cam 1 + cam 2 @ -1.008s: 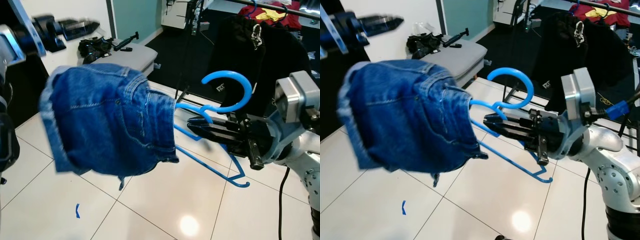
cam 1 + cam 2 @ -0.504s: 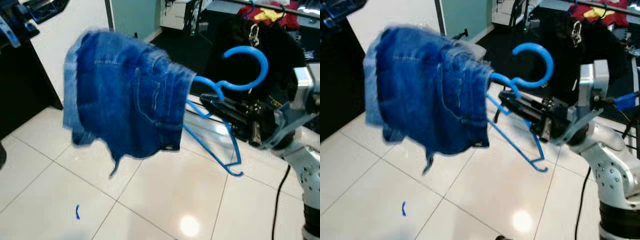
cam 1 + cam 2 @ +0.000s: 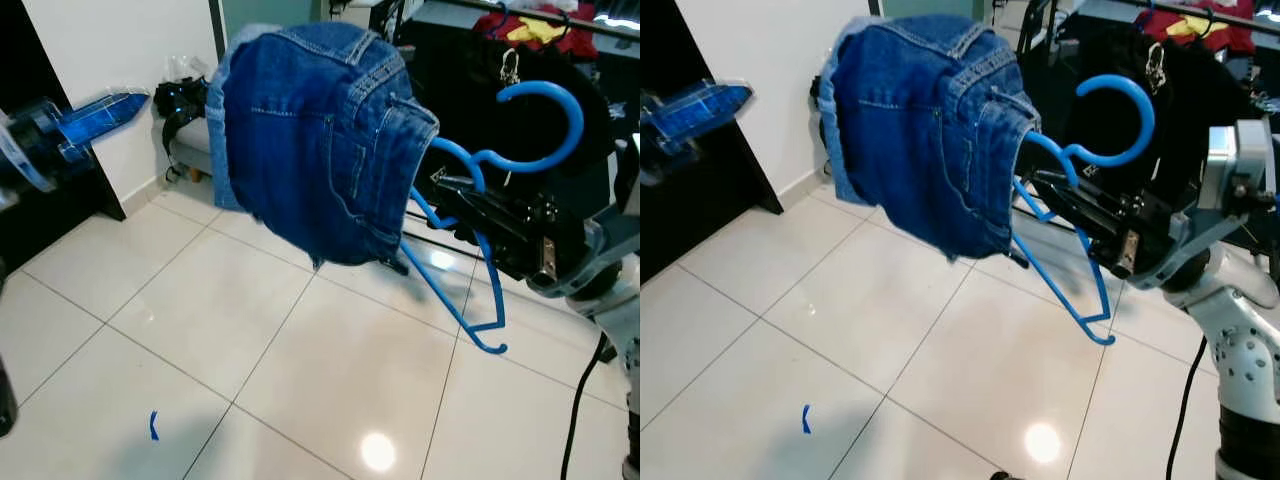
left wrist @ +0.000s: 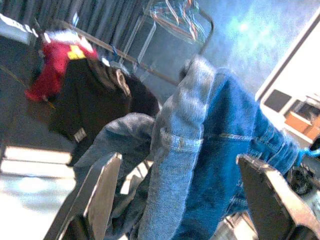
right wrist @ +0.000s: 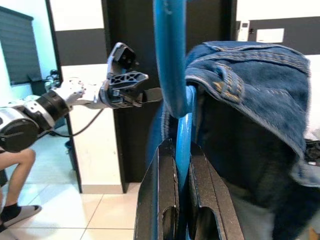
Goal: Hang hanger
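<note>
Blue hanger [image 3: 470, 200] held in the air above the tiled floor [image 3: 300, 400], hook uppermost, folded denim garment [image 3: 320, 130] draped over one end, neck pinched between the pressed-together fingers of the right gripper [image 5: 176, 150]. Left gripper [image 4: 180, 200] raised off to the left, fingers spread wide, apparently empty. Behind: clothes rail [image 3: 1200, 12] with dark and red garments [image 3: 540, 30].

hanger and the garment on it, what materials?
Hanger: looks like moulded plastic, glossy bright blue, with a thick smooth hook. Right gripper is shut on its neck. Garment: blue denim, matte, with visible tan stitching, belt loops and pocket seams; probably jeans or shorts.
</note>
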Controlling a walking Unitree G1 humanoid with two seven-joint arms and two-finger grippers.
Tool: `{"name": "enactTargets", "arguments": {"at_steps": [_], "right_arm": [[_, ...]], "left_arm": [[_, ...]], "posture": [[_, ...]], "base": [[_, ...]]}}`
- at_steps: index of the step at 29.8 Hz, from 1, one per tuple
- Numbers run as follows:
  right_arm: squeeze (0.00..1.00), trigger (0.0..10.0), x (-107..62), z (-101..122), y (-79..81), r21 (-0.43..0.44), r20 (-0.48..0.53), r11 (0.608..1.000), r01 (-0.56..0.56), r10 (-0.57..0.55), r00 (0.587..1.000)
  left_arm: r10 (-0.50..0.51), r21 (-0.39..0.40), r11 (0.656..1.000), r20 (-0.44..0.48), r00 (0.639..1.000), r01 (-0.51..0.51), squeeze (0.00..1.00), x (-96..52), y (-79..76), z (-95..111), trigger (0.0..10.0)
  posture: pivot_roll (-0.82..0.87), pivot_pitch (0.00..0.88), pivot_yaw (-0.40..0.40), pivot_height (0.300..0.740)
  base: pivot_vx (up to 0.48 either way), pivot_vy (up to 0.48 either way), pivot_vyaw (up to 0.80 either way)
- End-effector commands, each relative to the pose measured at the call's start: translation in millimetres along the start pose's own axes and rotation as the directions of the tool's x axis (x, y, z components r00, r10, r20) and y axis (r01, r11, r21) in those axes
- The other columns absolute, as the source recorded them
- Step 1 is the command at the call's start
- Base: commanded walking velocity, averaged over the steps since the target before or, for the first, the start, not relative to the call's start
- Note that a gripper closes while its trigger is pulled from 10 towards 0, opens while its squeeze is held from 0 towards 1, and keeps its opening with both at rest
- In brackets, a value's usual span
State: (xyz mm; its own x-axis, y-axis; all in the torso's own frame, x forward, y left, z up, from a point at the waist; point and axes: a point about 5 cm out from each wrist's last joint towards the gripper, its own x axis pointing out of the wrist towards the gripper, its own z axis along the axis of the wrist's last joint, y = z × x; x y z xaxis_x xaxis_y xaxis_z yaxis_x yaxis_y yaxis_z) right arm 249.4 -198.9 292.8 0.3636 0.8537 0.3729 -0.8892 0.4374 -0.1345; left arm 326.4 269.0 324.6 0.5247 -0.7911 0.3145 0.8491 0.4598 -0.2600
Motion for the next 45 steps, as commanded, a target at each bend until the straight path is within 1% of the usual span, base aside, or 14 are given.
{"name": "enactTargets", "arguments": {"at_steps": [1, 5, 9, 13, 15, 21, 23, 24, 25, 29, 30, 35, 38, 45], "right_arm": [[0.00, 10.0, 3.0, 9.5, 9.9, -0.024, 0.041, 0.997, -0.072, 0.073, 0.996], [0.00, 10.0, 2.8, 9.4, 14.6, -0.007, 0.039, 0.995, -0.101, 0.102, 0.994], [0.00, 10.0, 1.8, 8.7, 18.6, 0.011, 0.032, 0.992, -0.126, 0.125, 0.992], [0.00, 10.0, 1.6, 8.7, 19.9, 0.015, 0.031, 0.991, -0.133, 0.133, 0.991], [0.00, 10.0, 1.4, 8.7, 21.4, 0.022, 0.032, 0.990, -0.142, 0.141, 0.989], [0.00, 10.0, 1.1, 8.4, 21.8, 0.025, 0.031, 0.989, -0.145, 0.144, 0.989], [0.00, 10.0, 1.6, 7.6, 21.7, 0.028, 0.031, 0.989, -0.148, 0.147, 0.989], [0.00, 10.0, 1.6, 7.6, 21.7, 0.028, 0.031, 0.989, -0.148, 0.147, 0.989], [0.00, 10.0, 2.3, 7.5, 21.9, 0.030, 0.032, 0.988, -0.150, 0.149, 0.988], [0.00, 10.0, 2.6, 7.5, 22.1, 0.032, 0.032, 0.988, -0.152, 0.151, 0.988], [0.00, 10.0, 3.4, 7.9, 22.3, 0.032, 0.032, 0.988, -0.154, 0.153, 0.988], [0.00, 10.0, 4.0, 8.9, 22.7, 0.031, 0.032, 0.987, -0.157, 0.156, 0.987], [0.00, 10.0, 4.4, 10.2, 23.0, 0.028, 0.032, 0.987, -0.157, 0.157, 0.987], [0.00, 10.0, 4.9, 10.2, 22.8, 0.025, 0.031, 0.988, -0.154, 0.154, 0.988]], "left_arm": [[0.000, 0.021, 1.000, 0.002, 1.000, 0.000, 0.00, 1.6, -5.2, -3.2, 10.0], [0.003, 0.068, 0.998, -0.031, 1.000, -0.001, 0.00, 6.6, -7.6, -18.3, 10.0], [-0.056, 0.119, 0.991, -0.005, 0.998, 0.056, 0.00, 8.8, -14.3, -17.2, 10.0], [-0.059, 0.125, 0.990, 0.004, 0.998, 0.058, 0.00, 7.6, -16.1, -14.6, 10.0], [-0.068, 0.133, 0.989, 0.018, 0.997, 0.065, 0.00, 1.1, -20.0, -5.7, 10.0], [-0.084, 0.133, 0.988, 0.033, 0.996, 0.079, 0.00, -3.8, -24.0, 0.1, 10.0], [-0.162, 0.103, 0.982, 0.056, 0.985, 0.156, 0.00, -8.7, -33.4, 3.3, 10.0], [-0.162, 0.103, 0.982, 0.056, 0.985, 0.156, 0.00, -8.7, -33.4, 3.3, 10.0], [-0.196, 0.096, 0.977, 0.057, 0.979, 0.190, 0.00, -9.4, -37.8, 1.9, 7.7], [-0.215, 0.094, 0.973, 0.055, 0.975, 0.209, 0.00, -9.5, -40.4, 0.3, 7.7], [-0.231, 0.085, 0.970, 0.055, 0.971, 0.226, 0.00, -7.8, -42.0, -2.9, 0.0], [-0.250, 0.069, 0.967, 0.050, 0.967, 0.246, 0.00, -5.2, -43.4, -7.8, 0.0], [-0.254, 0.055, 0.966, 0.011, 0.967, 0.253, 0.00, -2.5, -42.4, -16.5, 0.0], [-0.260, 0.056, 0.964, -0.016, 0.965, 0.261, 0.00, -0.5, -43.0, -20.8, 0.0]], "posture": [[0.07, 0.130, 0.019, 0.740], [0.07, 0.130, 0.020, 0.740], [0.07, 0.134, 0.022, 0.740], [0.07, 0.135, 0.023, 0.740], [0.07, 0.136, 0.023, 0.740], [0.08, 0.136, 0.023, 0.740], [0.08, 0.134, 0.019, 0.740], [0.08, 0.134, 0.019, 0.740], [0.08, 0.134, 0.019, 0.740], [0.08, 0.134, 0.019, 0.740], [0.07, 0.132, 0.016, 0.740], [0.07, 0.132, 0.017, 0.740], [0.07, 0.130, 0.020, 0.740], [0.07, 0.129, 0.021, 0.740]], "base": [[0.000, 0.000, 0.00], [0.000, 0.000, 0.00], [0.000, 0.000, 0.00], [0.000, 0.000, 0.00], [0.000, 0.000, 0.00], [0.000, 0.000, 0.00], [0.000, 0.000, 0.00], [0.000, 0.000, 0.00], [0.000, 0.000, 0.00], [0.000, 0.000, 0.00], [0.000, 0.000, 0.00], [0.000, 0.000, 0.00], [0.000, 0.000, 0.00], [0.000, 0.000, 0.00]]}}
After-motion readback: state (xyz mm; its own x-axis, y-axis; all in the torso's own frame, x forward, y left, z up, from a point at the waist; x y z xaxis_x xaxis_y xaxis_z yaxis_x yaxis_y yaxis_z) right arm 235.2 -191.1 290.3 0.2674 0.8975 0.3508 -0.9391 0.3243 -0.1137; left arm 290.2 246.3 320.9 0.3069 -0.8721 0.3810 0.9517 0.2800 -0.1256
